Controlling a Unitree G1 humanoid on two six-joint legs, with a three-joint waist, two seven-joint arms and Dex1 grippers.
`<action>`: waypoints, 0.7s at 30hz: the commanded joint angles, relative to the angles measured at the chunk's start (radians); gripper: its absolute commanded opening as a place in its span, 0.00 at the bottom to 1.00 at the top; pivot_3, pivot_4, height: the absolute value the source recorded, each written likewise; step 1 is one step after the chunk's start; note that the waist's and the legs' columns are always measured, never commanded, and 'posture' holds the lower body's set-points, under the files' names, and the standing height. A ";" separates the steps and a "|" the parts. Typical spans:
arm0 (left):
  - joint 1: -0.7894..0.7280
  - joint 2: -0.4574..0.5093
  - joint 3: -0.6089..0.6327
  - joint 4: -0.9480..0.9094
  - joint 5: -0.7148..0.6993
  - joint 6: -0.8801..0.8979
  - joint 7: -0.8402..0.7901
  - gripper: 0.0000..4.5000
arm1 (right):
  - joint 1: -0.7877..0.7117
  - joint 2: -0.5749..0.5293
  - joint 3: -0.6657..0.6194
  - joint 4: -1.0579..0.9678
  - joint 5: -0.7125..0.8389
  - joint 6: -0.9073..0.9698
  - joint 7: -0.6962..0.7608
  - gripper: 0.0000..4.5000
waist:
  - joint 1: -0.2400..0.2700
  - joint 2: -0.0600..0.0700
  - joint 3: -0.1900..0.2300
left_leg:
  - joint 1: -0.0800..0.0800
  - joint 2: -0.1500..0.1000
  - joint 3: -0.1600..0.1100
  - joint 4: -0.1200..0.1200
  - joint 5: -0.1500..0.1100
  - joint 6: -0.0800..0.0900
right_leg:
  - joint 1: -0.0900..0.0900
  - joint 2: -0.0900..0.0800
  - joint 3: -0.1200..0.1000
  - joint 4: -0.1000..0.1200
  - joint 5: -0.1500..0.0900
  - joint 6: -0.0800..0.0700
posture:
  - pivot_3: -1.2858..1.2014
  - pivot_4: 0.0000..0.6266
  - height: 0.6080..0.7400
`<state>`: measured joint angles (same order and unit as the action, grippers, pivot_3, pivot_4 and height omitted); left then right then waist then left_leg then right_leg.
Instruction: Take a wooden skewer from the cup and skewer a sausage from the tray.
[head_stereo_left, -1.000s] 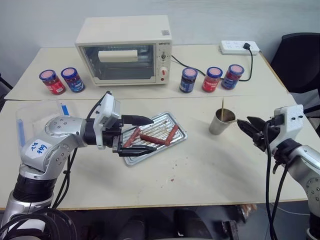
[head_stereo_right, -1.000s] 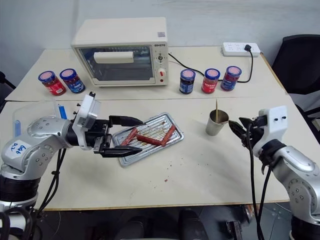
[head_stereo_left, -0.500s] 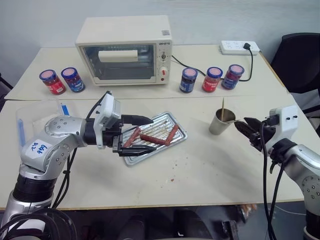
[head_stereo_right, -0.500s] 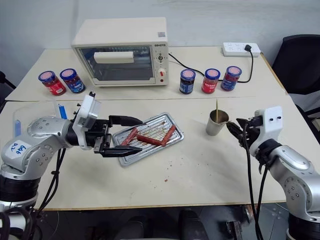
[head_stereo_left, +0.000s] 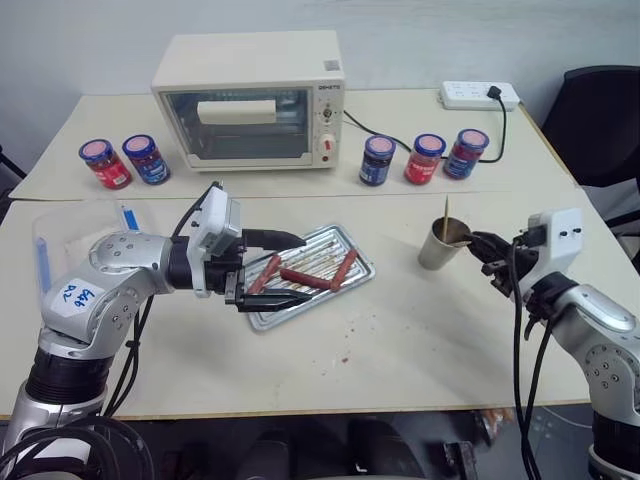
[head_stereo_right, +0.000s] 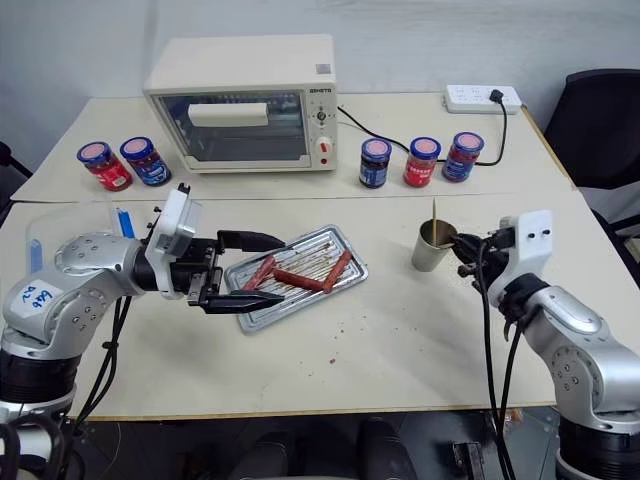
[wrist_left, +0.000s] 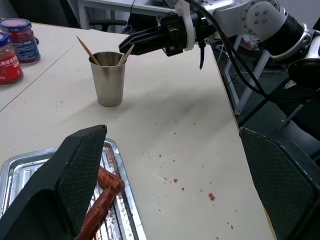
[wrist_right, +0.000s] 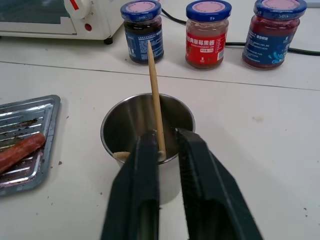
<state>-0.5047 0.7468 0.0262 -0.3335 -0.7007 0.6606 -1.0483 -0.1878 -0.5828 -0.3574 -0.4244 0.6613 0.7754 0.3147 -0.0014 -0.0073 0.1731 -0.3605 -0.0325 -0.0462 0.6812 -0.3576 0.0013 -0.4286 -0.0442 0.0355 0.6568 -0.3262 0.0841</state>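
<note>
You're in office or lab room staged as test kitchen: two plain tables (head_stereo_left: 430, 340) pushed together, toaster oven (head_stereo_left: 250, 98) wired to power strip (head_stereo_left: 480, 95), jars (head_stereo_left: 425, 157) in rows, black office chair (head_stereo_left: 600, 120) by bare wall.

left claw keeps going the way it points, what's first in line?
Likely nothing close: the open left claw hangs above the tray pointing across the table toward the cup. Depth is unclear; it might pass the cup.

Even bright indoor light, soft shadows, sharp focus.
</note>
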 joint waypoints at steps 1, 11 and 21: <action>-0.019 0.011 0.028 -0.004 0.002 -0.018 -0.001 1.00 | -0.019 0.003 -0.002 -0.006 -0.007 -0.024 0.006 0.00 | 0.000 0.000 0.000 | 0.000 0.000 0.000 0.000 0.000 0.000 | 0.000 0.000 0.000 0.000 0.000 0.000 | 0.52 0.24 1.00; -0.023 0.006 0.023 0.000 0.006 -0.024 0.000 1.00 | -0.048 0.008 -0.020 0.008 -0.004 -0.013 -0.007 0.00 | 0.000 0.000 0.000 | 0.000 0.000 0.000 0.000 0.000 0.000 | 0.000 0.000 0.000 0.000 0.000 0.000 | 0.52 0.24 1.00; -0.035 -0.004 0.008 0.037 0.018 -0.050 -0.018 1.00 | -0.137 -0.120 -0.173 -0.039 0.147 0.166 -0.024 0.00 | 0.001 0.000 0.000 | 0.000 0.000 0.000 0.000 0.000 0.000 | 0.000 0.000 0.000 0.000 0.000 0.000 | 0.52 0.24 1.00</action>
<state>-0.5209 0.7465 0.0254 -0.2983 -0.6872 0.6364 -1.0533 -0.2817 -0.6344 -0.4246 -0.4096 0.7302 0.8820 0.2912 -0.0003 -0.0072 0.1732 -0.3608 -0.0325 -0.0461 0.6812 -0.3576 0.0014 -0.4287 -0.0443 0.0355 0.6567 -0.3262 0.0841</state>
